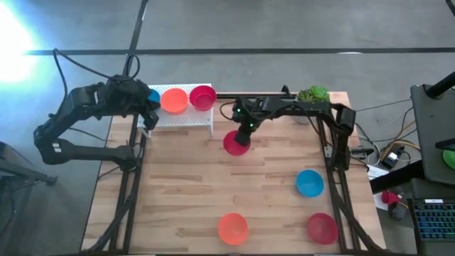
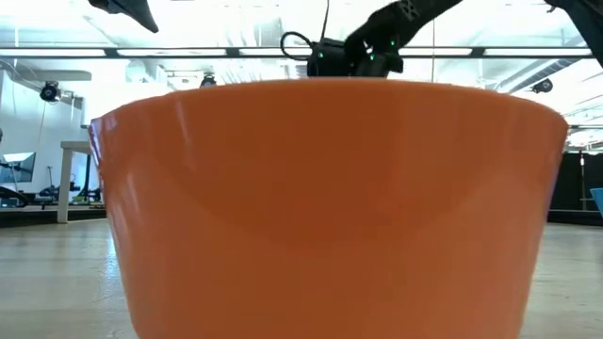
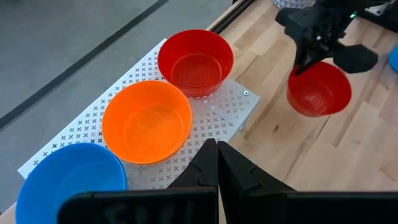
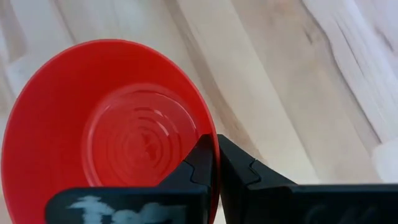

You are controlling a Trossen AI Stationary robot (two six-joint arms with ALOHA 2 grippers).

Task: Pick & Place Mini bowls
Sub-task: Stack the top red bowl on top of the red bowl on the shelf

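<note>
Glossy red mini bowl [image 1: 236,144], rim pinched by the closed right gripper [image 1: 247,130], hung at twelve o'clock above bare wooden table [image 1: 213,185]; left gripper [image 1: 147,107] closed, empty.

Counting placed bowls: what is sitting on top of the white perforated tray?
On the white perforated tray sit three bowls: blue bowl, orange bowl, red bowl. All look empty. The left gripper hides the tray's left end.

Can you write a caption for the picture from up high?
Right gripper holds a red bowl by its rim near the white rack.
</note>
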